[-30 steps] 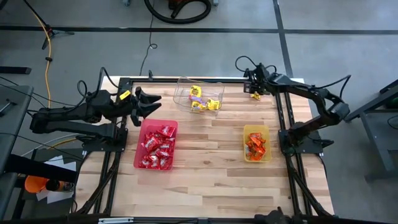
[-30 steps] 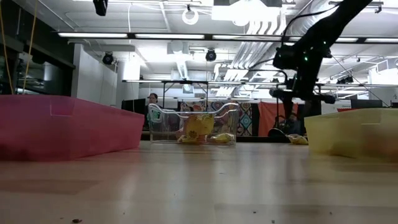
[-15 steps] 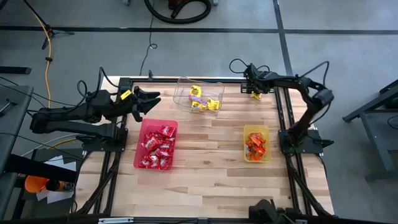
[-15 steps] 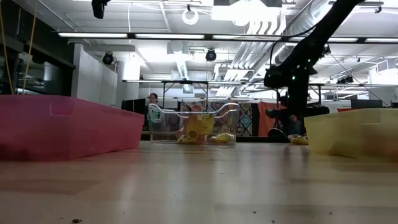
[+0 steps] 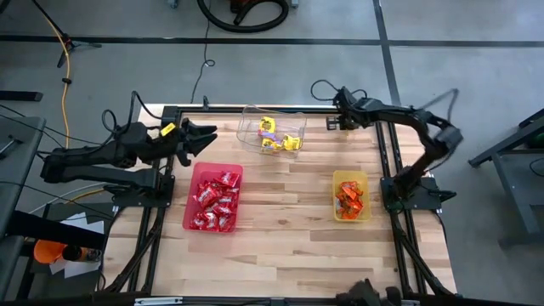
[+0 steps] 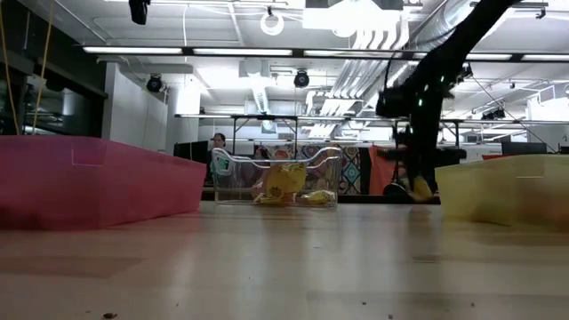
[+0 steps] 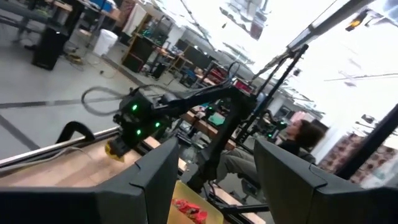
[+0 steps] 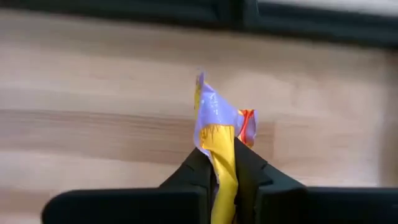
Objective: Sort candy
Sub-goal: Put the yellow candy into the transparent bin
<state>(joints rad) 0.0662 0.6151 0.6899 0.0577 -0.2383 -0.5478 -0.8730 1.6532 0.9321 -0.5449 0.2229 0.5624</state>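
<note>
1. Right now one yellow candy packet (image 8: 219, 140) is pinched between the fingertips of the right gripper (image 8: 225, 163); in the right wrist view the wrapper sticks up from the closed fingers, yellow with a purple patch and a bit of orange-red at its edge.
2. Seen from above, the right gripper (image 5: 338, 120) is over the far right corner of the table (image 5: 289, 225), between the clear tray (image 5: 252, 121) and the table's right edge; the packet itself is too small to make out there.
3. From table height the same gripper (image 6: 414, 182) hangs low, a yellow spot showing at its tip just above the wood.
4. More yellow candy (image 5: 277, 136) lies inside the clear tray at the far middle of the table.
5. Red candy (image 5: 215, 202) fills the red tray (image 5: 191, 194) on the left side of the table.
6. Orange candy (image 5: 348, 197) lies in the small yellow tray (image 5: 337, 179) on the right side, nearer than the clear tray.
7. Well apart from all this, the left gripper (image 5: 197, 138) waits at the far left edge of the table, just beyond the red tray, its fingers spread apart and holding nothing.
8. Past those spread fingers, the left wrist view shows the right arm (image 7: 186, 106) across the table with the yellow packet (image 7: 115, 149) at its tip, and a person (image 7: 292, 140) seated in the room behind.
</note>
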